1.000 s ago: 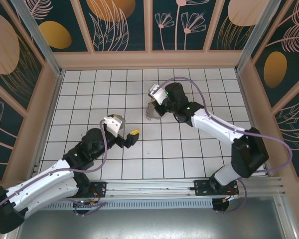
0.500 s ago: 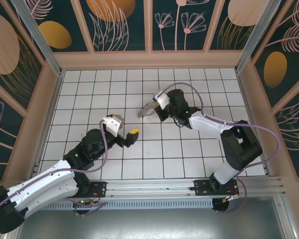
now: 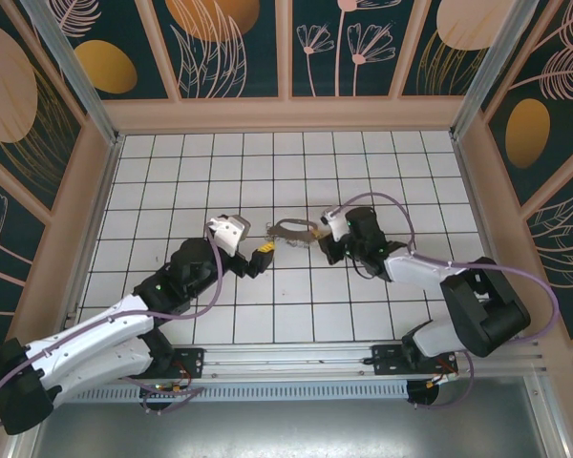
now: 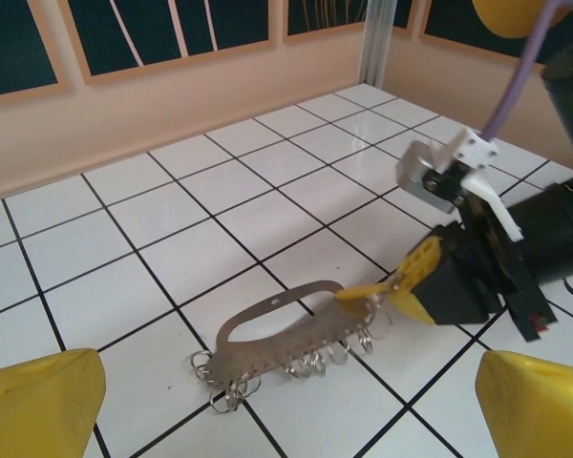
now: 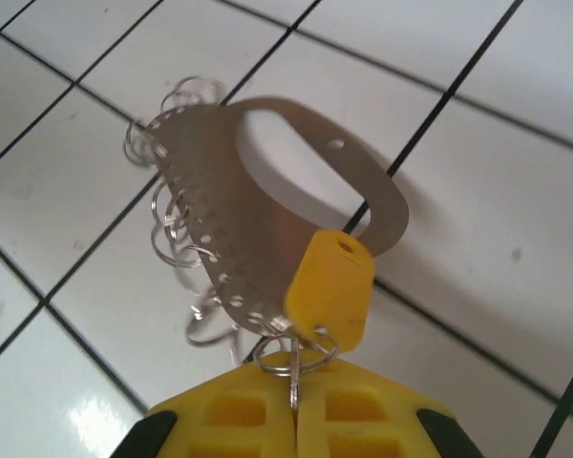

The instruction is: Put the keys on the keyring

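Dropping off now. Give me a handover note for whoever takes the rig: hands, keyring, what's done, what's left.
Left hand: open, empty, close to the keyring, not touching it.
Right hand: shut on one end of the keyring; the far end rests on the tiled floor.
A small yellow tab with a hole lies against the gripped end; whether it is threaded on I cannot tell.
Done: keyring gripped by the right hand.
To do: get the keys threaded onto it.

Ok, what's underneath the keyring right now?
White floor tiles show through the oval cutout in the keyring, and small rings dangle off one edge. The shut right gripper hides whatever lies under the end it holds.
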You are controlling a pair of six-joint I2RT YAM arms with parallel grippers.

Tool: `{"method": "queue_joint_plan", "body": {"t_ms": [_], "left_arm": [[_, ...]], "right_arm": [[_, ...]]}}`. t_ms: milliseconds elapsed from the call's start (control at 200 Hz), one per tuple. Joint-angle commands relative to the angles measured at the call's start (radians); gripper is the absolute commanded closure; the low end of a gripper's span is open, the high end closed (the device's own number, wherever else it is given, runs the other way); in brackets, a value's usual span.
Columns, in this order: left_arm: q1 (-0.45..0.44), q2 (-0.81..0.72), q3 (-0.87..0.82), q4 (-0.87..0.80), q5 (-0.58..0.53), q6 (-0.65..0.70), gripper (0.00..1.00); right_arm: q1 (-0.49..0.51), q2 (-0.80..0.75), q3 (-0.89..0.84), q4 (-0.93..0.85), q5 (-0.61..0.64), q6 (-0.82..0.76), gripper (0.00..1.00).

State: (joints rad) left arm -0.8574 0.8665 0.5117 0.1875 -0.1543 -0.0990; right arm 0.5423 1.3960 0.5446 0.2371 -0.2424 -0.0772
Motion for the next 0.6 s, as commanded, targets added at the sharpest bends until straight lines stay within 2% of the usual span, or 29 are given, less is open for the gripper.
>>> {"method": "queue_joint_plan", "body": {"t_ms": [0, 130, 215, 265, 325, 380, 400, 420, 485, 596], "left_arm": [[0.000, 0.040, 0.027, 0.055, 0.015, -0.016, 0.01], [0.000, 0.109, 0.035, 0.026, -0.039, -0.070, 0.01], [0.002, 0.116, 0.027, 0.035, -0.076, -0.094, 0.01], [0.012, 0.109, 0.007, 0.064, -0.058, -0.098, 0.01], [0.067, 0.117, -0.008, 0.087, -0.003, -0.138, 0.01], [0.143, 0.133, -0.014, 0.092, 0.046, -0.194, 0.01], [0.168, 0.138, -0.019, 0.094, 0.046, -0.211, 0.01], [0.190, 0.143, -0.022, 0.092, 0.034, -0.227, 0.01], [0.266, 0.157, -0.030, 0.092, 0.031, -0.249, 0.01], [0.408, 0.161, -0.052, 0.124, 0.077, -0.296, 0.01]], "right_arm": [[-0.026, -0.055, -0.066, 0.114, -0.041, 0.086, 0.91], [-0.055, -0.144, -0.120, 0.128, -0.041, 0.125, 0.73], [-0.079, -0.230, -0.161, 0.146, -0.022, 0.147, 0.53], [-0.097, -0.280, -0.170, 0.139, -0.011, 0.150, 0.39], [-0.105, -0.343, -0.166, 0.107, 0.043, 0.130, 0.25], [-0.110, -0.403, -0.163, 0.082, 0.103, 0.104, 0.20], [-0.112, -0.425, -0.164, 0.079, 0.122, 0.095, 0.14], [-0.114, -0.450, -0.167, 0.080, 0.142, 0.083, 0.02], [-0.120, -0.531, -0.201, 0.120, 0.184, 0.045, 0.01], [-0.136, -0.654, -0.331, 0.315, 0.253, 0.047, 0.01]]}}
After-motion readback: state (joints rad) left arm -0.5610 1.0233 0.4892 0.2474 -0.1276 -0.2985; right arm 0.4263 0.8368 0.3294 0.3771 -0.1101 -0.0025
